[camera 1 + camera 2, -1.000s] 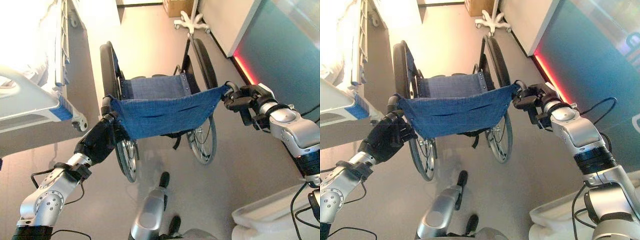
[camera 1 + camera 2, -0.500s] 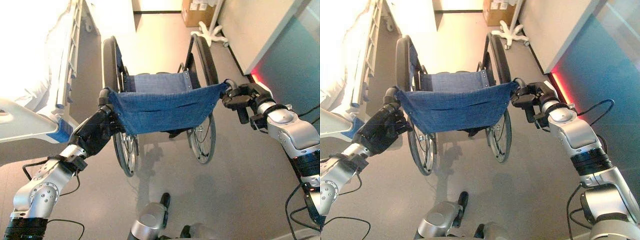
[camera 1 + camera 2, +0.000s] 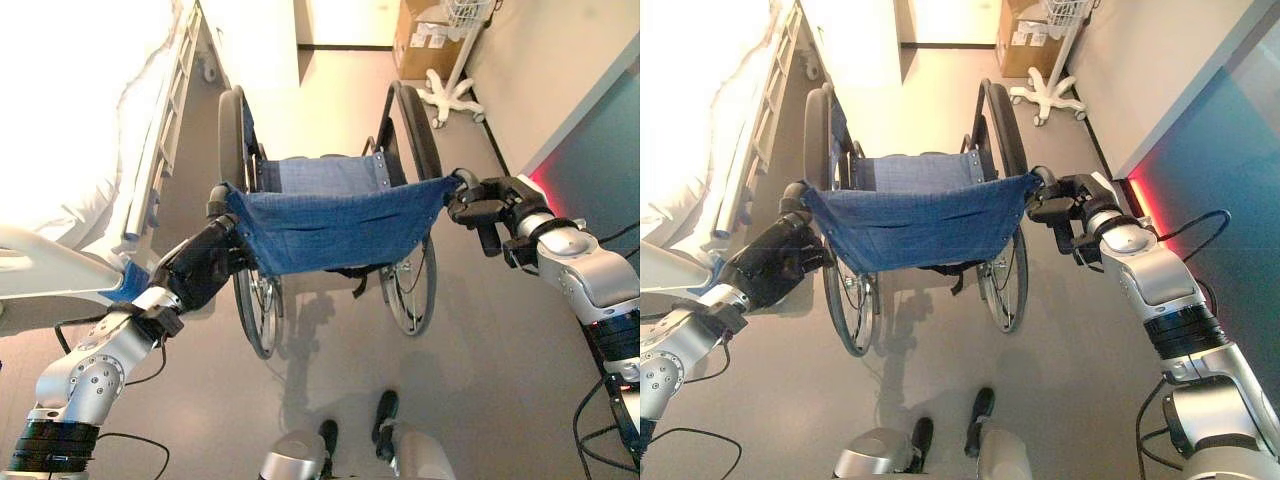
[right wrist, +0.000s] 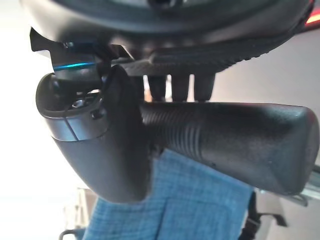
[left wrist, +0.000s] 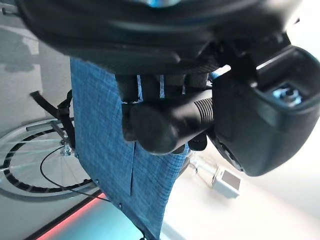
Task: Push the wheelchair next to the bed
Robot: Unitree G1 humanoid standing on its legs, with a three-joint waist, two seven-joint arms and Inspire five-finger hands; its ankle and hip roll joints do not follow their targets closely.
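Gripping the 2 push handles, the left hand (image 3: 205, 270) and right hand (image 3: 487, 203) are curled tight round them, mid-push. The wheelchair (image 3: 330, 225) stands just beside the bed (image 3: 150, 180); next, judging by that, roll it further alongside, holding the line.

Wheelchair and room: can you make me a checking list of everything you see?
Surface: plain grey floor.
Job's things: blue-fabric wheelchair with black wheels, upright, beside the white hospital bed with a gap between them.
Clutter: brown cardboard box; white wheeled stand base.
Hands: left hand and right hand each curled round a black push handle.
Cables: black ones along both robot arms.
Surroundings: pale wall, teal panel with red light strip.
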